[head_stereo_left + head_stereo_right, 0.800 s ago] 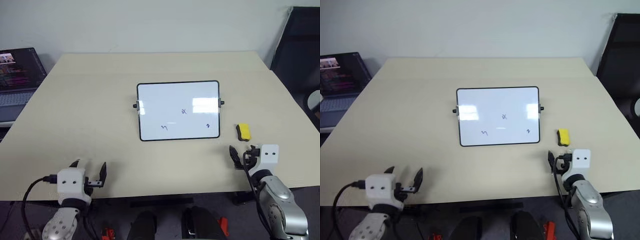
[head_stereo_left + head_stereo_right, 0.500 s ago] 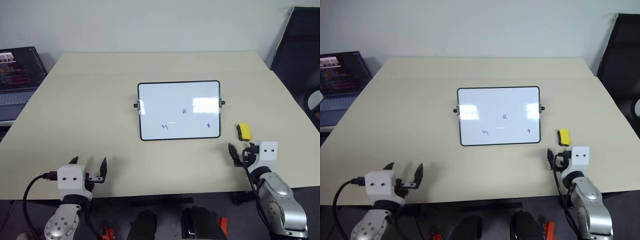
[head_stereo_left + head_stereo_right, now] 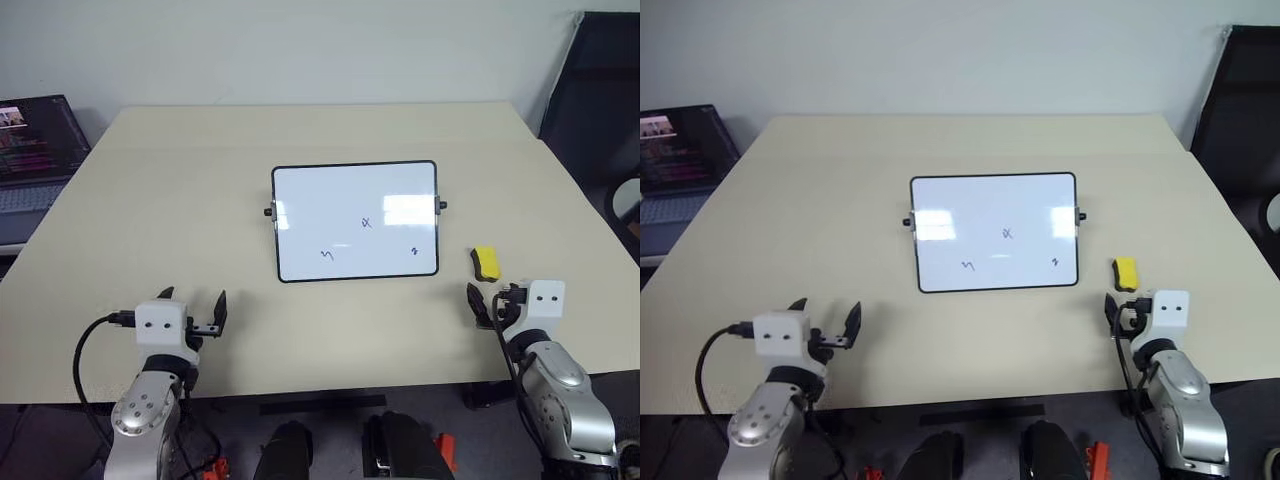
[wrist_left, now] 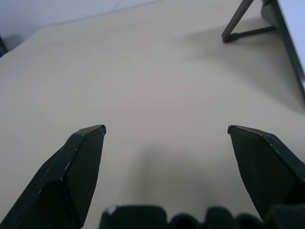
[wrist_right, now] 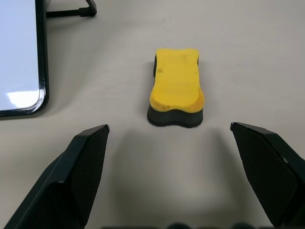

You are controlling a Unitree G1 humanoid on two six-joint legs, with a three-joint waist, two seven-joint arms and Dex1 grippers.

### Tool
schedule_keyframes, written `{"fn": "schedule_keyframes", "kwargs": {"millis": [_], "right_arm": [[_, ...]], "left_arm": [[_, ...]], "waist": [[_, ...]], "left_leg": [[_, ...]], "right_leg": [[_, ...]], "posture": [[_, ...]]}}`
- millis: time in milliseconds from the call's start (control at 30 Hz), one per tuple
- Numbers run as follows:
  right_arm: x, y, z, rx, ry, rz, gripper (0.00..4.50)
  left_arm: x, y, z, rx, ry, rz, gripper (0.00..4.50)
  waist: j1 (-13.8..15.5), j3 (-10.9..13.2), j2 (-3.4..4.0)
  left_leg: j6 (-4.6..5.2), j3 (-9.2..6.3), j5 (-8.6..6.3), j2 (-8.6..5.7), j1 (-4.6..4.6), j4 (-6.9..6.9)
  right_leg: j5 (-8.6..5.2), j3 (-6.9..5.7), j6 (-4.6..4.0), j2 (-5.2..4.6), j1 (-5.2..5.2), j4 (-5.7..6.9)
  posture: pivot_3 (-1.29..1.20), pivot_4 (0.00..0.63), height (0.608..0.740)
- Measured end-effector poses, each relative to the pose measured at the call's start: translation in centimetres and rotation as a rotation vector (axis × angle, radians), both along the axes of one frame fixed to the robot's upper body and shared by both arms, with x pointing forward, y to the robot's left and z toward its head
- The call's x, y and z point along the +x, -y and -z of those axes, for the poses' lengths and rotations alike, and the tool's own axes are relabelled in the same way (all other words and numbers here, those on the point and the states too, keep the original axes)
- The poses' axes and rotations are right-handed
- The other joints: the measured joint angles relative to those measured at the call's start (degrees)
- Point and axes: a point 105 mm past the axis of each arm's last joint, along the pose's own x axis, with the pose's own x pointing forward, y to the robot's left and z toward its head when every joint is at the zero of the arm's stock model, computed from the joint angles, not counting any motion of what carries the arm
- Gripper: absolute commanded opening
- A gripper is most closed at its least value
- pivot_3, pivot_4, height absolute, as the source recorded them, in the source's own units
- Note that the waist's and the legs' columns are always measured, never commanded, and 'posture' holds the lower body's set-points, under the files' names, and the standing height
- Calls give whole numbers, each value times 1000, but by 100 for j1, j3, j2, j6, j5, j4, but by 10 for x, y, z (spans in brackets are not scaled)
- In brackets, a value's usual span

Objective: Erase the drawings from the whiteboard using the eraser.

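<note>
The eraser [image 3: 486, 263] lies flat on the beige table [image 3: 180, 200], yellow side up, just off the whiteboard's [image 3: 355, 220] lower right corner at about four o'clock from the board's middle, apart from its black frame. Bare tabletop rings it on every side. The whiteboard sits near the table's centre, and its three drawings [image 3: 366, 222] are small blue marks: one near the middle, one toward seven o'clock, one toward five o'clock close to the right edge of the frame. A small black knob sticks out on each short side.

At six o'clock from the eraser, the right gripper [image 5: 171, 143] hovers near the table's front edge with its fingers [image 5: 83, 162] spread wide and holding nothing; the eraser lies ahead of the gap between them, not touched.

The left gripper [image 3: 190, 308] is at about seven o'clock from the board, well apart from it, also by the front edge, released and empty, with open table ahead of it.

A laptop [image 3: 35, 140] sits beyond the table's left edge, and a dark chair [image 3: 590, 90] stands past the far right corner.
</note>
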Motion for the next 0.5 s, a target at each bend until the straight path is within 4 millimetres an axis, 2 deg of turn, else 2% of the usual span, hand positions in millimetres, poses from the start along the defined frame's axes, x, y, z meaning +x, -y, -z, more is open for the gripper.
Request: {"fn": "schedule_keyframes", "kwargs": {"millis": [167,333,500], "right_arm": [[4,0,-2,4,17,13,4476],[5,0,-4,2,24,13,4476],[4,9,-10,-17,21,30,4476]], "left_arm": [[7,-1,0,7,-1,18,4500],[18,3,-11,2,27,74,4500],[31,10,-27,-24,58,165,4500]], "waist": [[5,0,0],[7,0,0],[10,-1,0]], "left_leg": [[0,-3,0,0,2,0],[1,-2,1,-5,7,2],[2,-2,1,-7,7,1]], "right_leg": [[1,-3,1,3,0,7],[2,-1,3,6,5,9],[15,-1,24,8,6,11]], "posture": [[0,150,740],[0,150,740],[0,150,740]]}}
